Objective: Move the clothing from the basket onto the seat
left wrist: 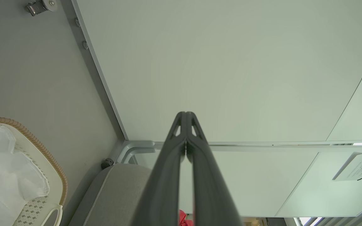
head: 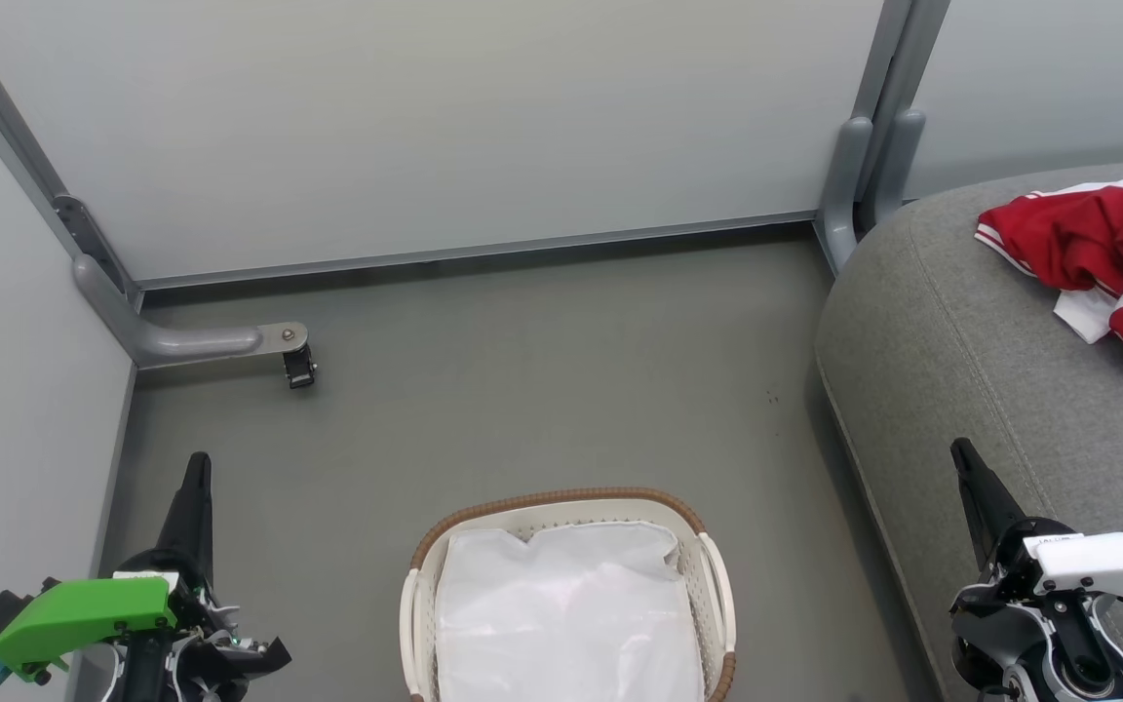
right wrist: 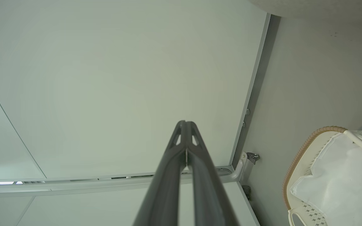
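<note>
**Status.** My left tool [head: 197,478] and my right tool [head: 966,463] each have their fingers pressed together, tip to tip, with nothing clamped between them. The left tool shows over the floor [head: 542,370] and the right tool against the near edge of the seat [head: 951,322].

**Location of the work.** The clothing [head: 1098,239] lies in a crumpled red-and-white heap on the seat, well apart from the basket [head: 561,497]. The heap runs off the right edge of the head view, so I cannot tell whether it is one garment or two. The basket stands on the floor between my tools, and inside it I see the white liner [head: 566,614] and no red fabric.

**Step in hand (judgement).** The transfer looks complete, and what is left is verification.

**Procedure.**
1. Inspect the liner's folds and the gap along the basket wall for any red edge.
2. Do not grip the liner. It is not part of the load.
3. If fabric is found, spread the fingers before descending and pinch a raised fold, not a flat panel.
4. Otherwise, hold both tools clear of the basket rim and the heap.
</note>
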You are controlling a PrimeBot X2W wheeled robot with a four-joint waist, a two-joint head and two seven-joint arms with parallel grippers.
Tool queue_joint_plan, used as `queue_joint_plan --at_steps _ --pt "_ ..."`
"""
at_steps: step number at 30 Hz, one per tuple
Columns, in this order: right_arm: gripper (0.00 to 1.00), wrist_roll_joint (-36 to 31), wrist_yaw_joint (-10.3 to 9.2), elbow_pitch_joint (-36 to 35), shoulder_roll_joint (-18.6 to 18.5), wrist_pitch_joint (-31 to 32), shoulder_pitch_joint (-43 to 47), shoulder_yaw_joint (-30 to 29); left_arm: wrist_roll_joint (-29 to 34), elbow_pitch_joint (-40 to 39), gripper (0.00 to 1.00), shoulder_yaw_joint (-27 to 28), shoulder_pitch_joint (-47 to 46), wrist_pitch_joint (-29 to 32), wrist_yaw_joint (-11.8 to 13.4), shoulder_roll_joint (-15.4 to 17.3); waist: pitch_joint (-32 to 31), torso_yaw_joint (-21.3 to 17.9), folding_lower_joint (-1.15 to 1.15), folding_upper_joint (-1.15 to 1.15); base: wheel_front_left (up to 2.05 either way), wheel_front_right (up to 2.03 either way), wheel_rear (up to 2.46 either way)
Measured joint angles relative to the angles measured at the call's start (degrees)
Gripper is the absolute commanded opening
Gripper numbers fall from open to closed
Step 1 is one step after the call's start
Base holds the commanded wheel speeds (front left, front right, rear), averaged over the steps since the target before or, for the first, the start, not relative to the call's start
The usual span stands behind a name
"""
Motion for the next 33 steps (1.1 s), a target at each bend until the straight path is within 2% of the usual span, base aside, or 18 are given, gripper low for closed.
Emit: queue_joint_plan --at_steps 33 --pt "0.0 -0.1 0.0 0.0 0.1 0.2 0.0 -0.2 0.0 0.0 0.0 0.0 0.0 0.0 0.0 0.0 0.0 0.0 0.0 0.0 0.0 0.0 0.0"
